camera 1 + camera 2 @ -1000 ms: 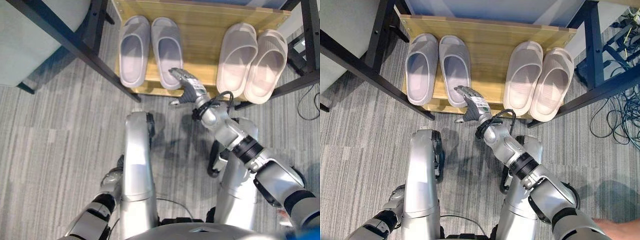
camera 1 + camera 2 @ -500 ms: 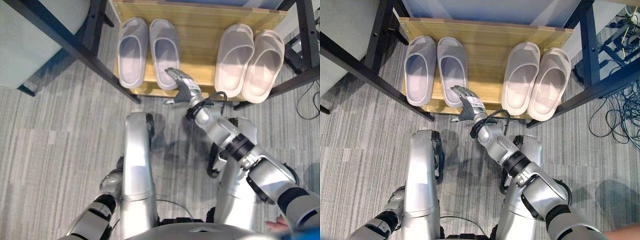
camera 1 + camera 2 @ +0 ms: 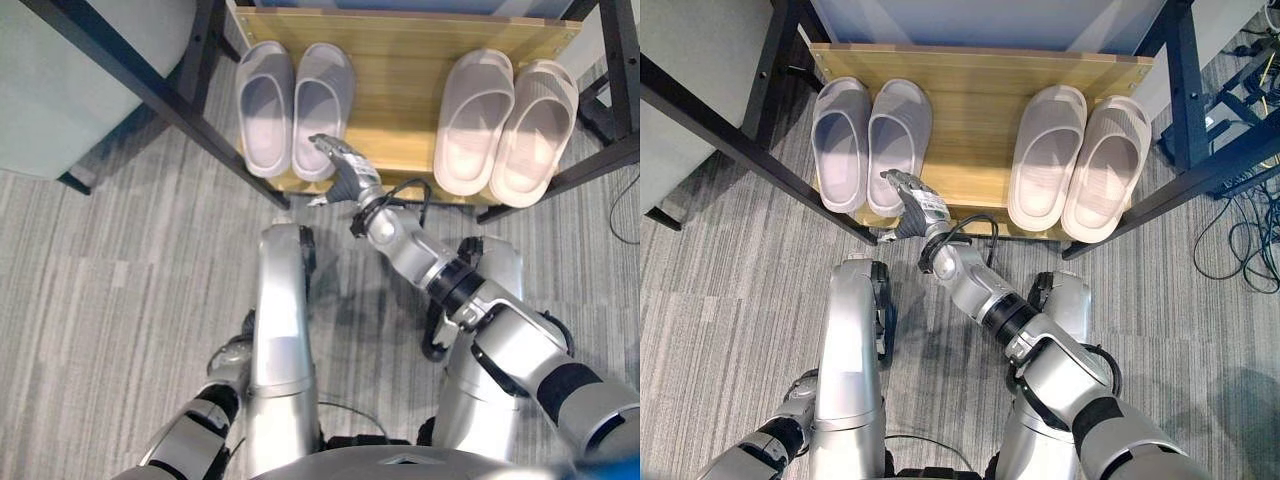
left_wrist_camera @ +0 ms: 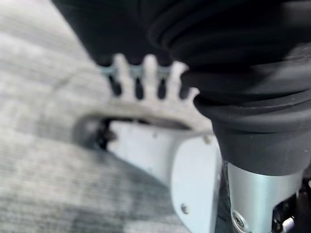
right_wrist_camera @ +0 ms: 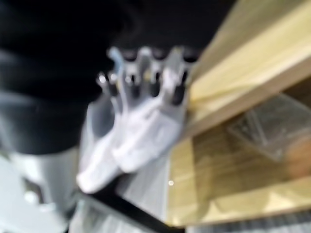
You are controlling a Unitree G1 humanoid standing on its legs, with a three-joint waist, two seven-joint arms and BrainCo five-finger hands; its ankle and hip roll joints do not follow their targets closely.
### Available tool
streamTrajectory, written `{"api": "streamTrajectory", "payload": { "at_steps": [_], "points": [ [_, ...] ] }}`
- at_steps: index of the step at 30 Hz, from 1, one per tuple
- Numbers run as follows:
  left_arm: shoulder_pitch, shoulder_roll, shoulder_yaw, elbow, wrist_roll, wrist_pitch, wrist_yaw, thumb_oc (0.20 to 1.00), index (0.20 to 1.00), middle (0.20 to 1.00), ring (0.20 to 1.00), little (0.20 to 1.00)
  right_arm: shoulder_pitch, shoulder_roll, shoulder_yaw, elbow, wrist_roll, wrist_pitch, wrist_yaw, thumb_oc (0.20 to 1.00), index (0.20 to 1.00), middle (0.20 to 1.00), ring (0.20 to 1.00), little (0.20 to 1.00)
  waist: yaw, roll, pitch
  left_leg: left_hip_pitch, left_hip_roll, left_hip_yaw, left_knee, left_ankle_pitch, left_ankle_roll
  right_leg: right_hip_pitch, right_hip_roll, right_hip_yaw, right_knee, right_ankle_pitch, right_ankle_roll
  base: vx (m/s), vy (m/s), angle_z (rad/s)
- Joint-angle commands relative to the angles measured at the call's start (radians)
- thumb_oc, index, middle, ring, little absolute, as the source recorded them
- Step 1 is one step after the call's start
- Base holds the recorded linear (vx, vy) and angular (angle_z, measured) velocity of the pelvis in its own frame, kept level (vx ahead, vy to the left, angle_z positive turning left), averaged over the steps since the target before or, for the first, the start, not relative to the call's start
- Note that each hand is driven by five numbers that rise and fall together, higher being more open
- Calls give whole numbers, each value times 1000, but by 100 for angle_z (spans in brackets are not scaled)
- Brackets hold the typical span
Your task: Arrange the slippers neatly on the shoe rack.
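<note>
Two pairs of slippers lie on the wooden shoe rack shelf (image 3: pixel 400 70). The grey pair is on the left: its left slipper (image 3: pixel 265 105) and right slipper (image 3: pixel 322 100) lie side by side, touching. The beige pair (image 3: pixel 475 115) lies on the right, toes pointing in. My right hand (image 3: pixel 343 170) reaches over the shelf's front edge. It is open, with straight fingers at the heel of the right grey slipper. The right wrist view shows those fingers (image 5: pixel 146 107) beside the wooden edge. My left hand (image 4: pixel 146 73) hangs low by my side, fingers relaxed and empty.
Black metal frame bars (image 3: pixel 150 95) slant past the rack's left side and stand at its right (image 3: pixel 620 60). A pale cushioned seat (image 3: pixel 70 80) is at the upper left. Cables (image 3: pixel 1240 230) lie on the striped grey carpet to the right.
My right hand has slid left along the shelf's front edge to the right grey slipper's heel. That slipper now lies closer against its mate. The view has shifted slightly.
</note>
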Motion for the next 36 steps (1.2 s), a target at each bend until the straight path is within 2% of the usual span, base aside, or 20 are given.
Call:
{"api": "streamTrajectory", "payload": {
  "at_steps": [1, 7, 8, 10, 11, 12, 15, 19, 21, 22, 23, 24, 25, 26, 27, 28, 29, 34, 35, 36],
  "points": [
    [-4, -23, -19, -9, 13, -15, 12, 1000, 1000, 1000, 1000, 1000, -158, 21, 33, -201, -136, -28, -4, 1000, 1000, 1000, 1000, 1000, 44, 3, 68, 72, -27, 72, -3, -156, 63, 27, 22, 132, 30, -45, -136, -21, -49, -2],
    [-76, -43, 72, 29, 33, -19, 9, 1000, 1000, 1000, 1000, 1000, -79, -133, 4, -393, -297, -53, 2, 1000, 1000, 1000, 1000, 1000, 16, -34, 68, 72, -12, 118, -158, -91, 49, 27, 15, 117, -102, -9, -127, -92, -59, 3],
    [-144, -54, 90, 4, 24, -25, -19, 200, 200, 200, 200, 200, -73, -216, 23, -458, -398, -94, -4, 1000, 1000, 1000, 1000, 1000, 8, -44, 68, 72, -14, 109, -247, -42, 35, 28, 10, 100, -172, 15, -111, -116, -19, 13],
    [-150, -56, 66, -53, 10, -33, -51, 200, 200, 200, 200, 200, -53, -241, 40, -448, -411, -123, -4, 1000, 1000, 1000, 1000, 1000, 5, -31, 66, 72, -19, 95, -287, -3, 32, 41, 0, 72, -230, 29, -113, -121, 4, 10],
    [-138, -76, -14, -118, 23, -35, -87, 652, 652, 652, 652, 652, -42, -203, 73, -360, -377, -117, 21, 1000, 1000, 1000, 1000, 1000, 4, -17, -10, 73, -11, 72, -389, 56, 24, 69, -28, 16, -350, 56, -98, -91, 49, -2],
    [-139, -77, -26, -119, 27, -31, -93, 1000, 1000, 1000, 1000, 1000, -42, -196, 95, -317, -382, -113, 25, 1000, 1000, 1000, 1000, 1000, 8, -16, -42, 97, -5, 74, -462, 78, 22, 98, -41, -9, -418, 66, -89, -96, 67, -5],
    [-103, -97, -3, -132, -4, -50, -78, 1000, 1000, 1000, 1000, 1000, 60, -191, 124, -233, -375, -117, 21, 1000, 1000, 1000, 1000, 1000, 6, -16, -61, 276, 10, 88, -695, 160, 11, 284, -71, -88, -655, 119, -81, -103, 14, 21],
    [-20, -114, 61, -118, -8, -77, -67, 1000, 1000, 1000, 1000, 1000, 280, -217, 138, -102, -341, -152, 28, 1000, 1000, 1000, 1000, 1000, 3, -26, -82, 518, 16, 112, -1004, 276, -12, 530, -77, -176, -954, 204, -45, -62, -4, 11],
    [1, -121, 71, -113, 0, -82, -69, 1000, 1000, 1000, 1000, 1000, 340, -215, 135, -54, -314, -163, 40, 1000, 1000, 1000, 1000, 1000, 1, -31, -84, 582, 20, 110, -1083, 309, -16, 598, -75, -201, -1039, 242, -32, 13, 6, 11],
    [40, -134, 71, -106, 28, -86, -83, 1000, 1000, 1000, 1000, 1000, 464, -207, 95, 11, -211, -180, 62, 1000, 1000, 1000, 1000, 1000, -1, -40, -107, 723, 22, 116, -1252, 369, -7, 733, -64, -251, -1210, 327, -2, 84, 24, 14],
    [62, -138, 85, -77, 59, -74, -87, 1000, 1000, 1000, 1000, 1000, 538, -217, 66, 64, -155, -187, 66, 1000, 1000, 1000, 1000, 1000, -8, -48, -129, 820, 20, 130, -1368, 414, -21, 828, -51, -284, -1298, 367, 17, 102, 83, 19],
    [93, -147, 91, -50, 88, -71, -105, 1000, 1000, 1000, 1000, 1000, 617, -230, 34, 118, -125, -192, 71, 1000, 1000, 1000, 1000, 1000, -4, -45, -161, 933, 12, 145, -1534, 483, -11, 933, -43, -333, -1445, 448, 35, 140, 30, 24],
    [96, -147, 91, -50, 88, -71, -105, 1000, 1000, 1000, 1000, 1000, 619, -231, 36, 118, -125, -193, 71, 1000, 1000, 1000, 1000, 1000, -4, -45, -155, 960, 15, 143, -1537, 460, -17, 958, -38, -328, -1447, 426, 43, 87, 50, 26],
    [124, -152, 97, -31, 111, -66, -112, 1000, 1000, 1000, 1000, 1000, 671, -226, 3, 170, -93, -196, 71, 1000, 1000, 1000, 1000, 1000, -4, -46, -174, 1032, 10, 154, -1631, 514, -15, 1037, -34, -363, -1552, 492, 49, 83, -11, 13],
    [124, -152, 97, -31, 111, -66, -112, 1000, 1000, 1000, 1000, 1000, 671, -226, 3, 170, -93, -196, 71, 1000, 1000, 1000, 1000, 1000, -4, -46, -174, 1032, 10, 154, -1631, 514, -15, 1037, -34, -363, -1552, 492, 49, 132, 30, -7],
    [153, -157, 104, 12, 155, -59, -122, 1000, 1000, 1000, 1000, 1000, 744, -226, -53, 226, -34, -196, 66, 1000, 1000, 1000, 1000, 1000, -4, -41, -206, 1166, 6, 170, -1771, 560, -24, 1166, -17, -394, -1697, 557, 74, 180, 18, -20],
    [172, -161, 97, 21, 180, -55, -128, 1000, 1000, 1000, 1000, 1000, 777, -230, -87, 228, -2, -197, 67, 1000, 1000, 1000, 1000, 1000, -4, -39, -220, 1228, 9, 177, -1826, 580, -29, 1227, -10, -406, -1766, 579, 83, 205, 3, -19],
    [211, -163, 113, 63, 264, -35, -143, 1000, 1000, 1000, 1000, 1000, 857, -239, -206, 239, 98, -207, 61, 1000, 1000, 1000, 1000, 1000, -19, -34, -289, 1391, 26, 209, -1980, 607, -23, 1372, 3, -404, -1931, 645, 113, 115, -20, -16],
    [212, -161, 112, 96, 335, -24, -154, 1000, 1000, 1000, 1000, 1000, 891, -238, -267, 278, 146, -209, 64, 1000, 1000, 1000, 1000, 1000, -32, -31, -338, 1494, 27, 232, -2062, 627, -26, 1466, 19, -401, -2023, 672, 131, 231, -97, -19],
    [205, -158, 101, 107, 378, -24, -154, 1000, 1000, 1000, 1000, 1000, 899, -236, -282, 290, 157, -211, 66, 1000, 1000, 1000, 1000, 1000, -39, -30, -357, 1522, 25, 242, -2087, 630, -29, 1489, 25, -399, -2046, 676, 135, 230, -105, -16]
  ]
}}
